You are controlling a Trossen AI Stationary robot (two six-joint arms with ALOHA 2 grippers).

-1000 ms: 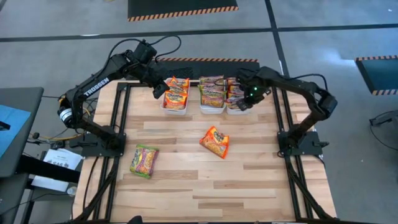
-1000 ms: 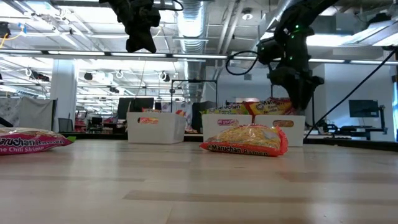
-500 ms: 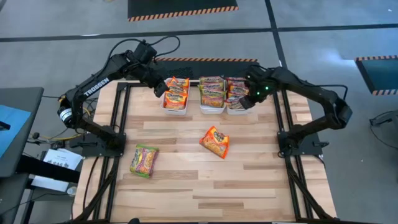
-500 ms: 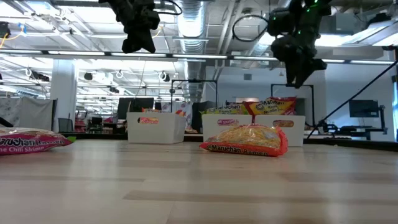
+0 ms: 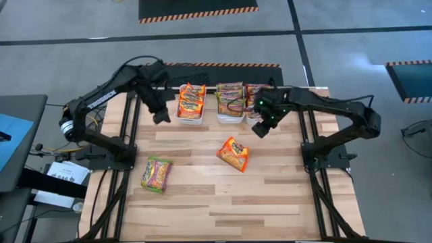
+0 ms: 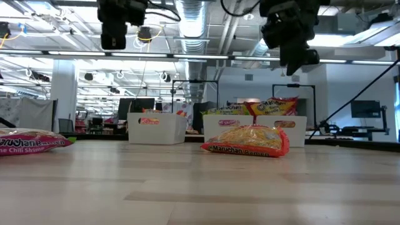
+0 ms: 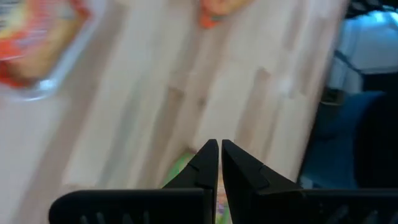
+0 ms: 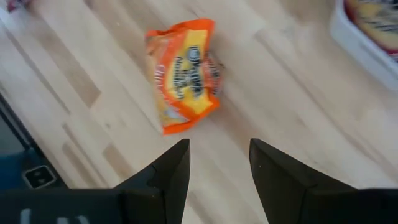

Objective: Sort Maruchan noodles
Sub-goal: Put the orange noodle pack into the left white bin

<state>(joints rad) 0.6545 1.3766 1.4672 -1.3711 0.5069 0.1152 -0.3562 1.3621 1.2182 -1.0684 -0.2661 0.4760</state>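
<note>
Right tool (image 8: 214,163) wide above orange packet (image 8: 183,74) for a grab; left tool (image 7: 218,163) pinched empty.

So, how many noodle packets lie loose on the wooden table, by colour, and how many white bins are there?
Orange crinkly plastic noodle packet, loose: 1
Green and pink crinkly plastic noodle packet, loose: 1
White plastic bins: 3
Total: 5 (packets inside the bins not counted)
</note>
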